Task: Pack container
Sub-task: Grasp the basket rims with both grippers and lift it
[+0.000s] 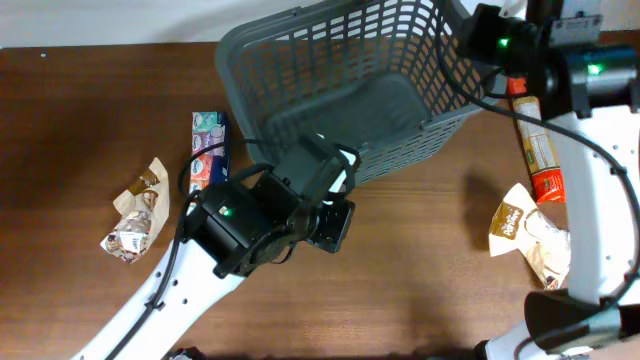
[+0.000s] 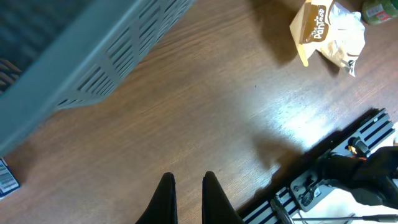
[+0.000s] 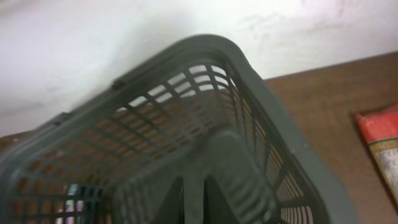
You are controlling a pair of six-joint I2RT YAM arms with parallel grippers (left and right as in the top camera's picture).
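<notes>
The container [image 1: 330, 90], a large dark grey slotted basket, sits tipped at the back middle of the table. My right gripper [image 1: 462, 40] is at its far right rim. In the right wrist view the gripper [image 3: 194, 186] is shut with nothing held, looking down into the basket. My left gripper [image 1: 335, 215] hovers over bare wood just in front of the basket. In the left wrist view the left gripper [image 2: 186, 180] is shut with nothing held, and the container's slotted side [image 2: 93, 68] runs along the upper left.
A teal and red box [image 1: 208, 150] lies left of the basket, with crumpled snack wrappers [image 1: 138, 212] further left. An orange packet [image 1: 537, 150] and a tan and white bag [image 1: 522, 228] lie at the right, the bag [image 2: 326, 31] also showing from the left wrist.
</notes>
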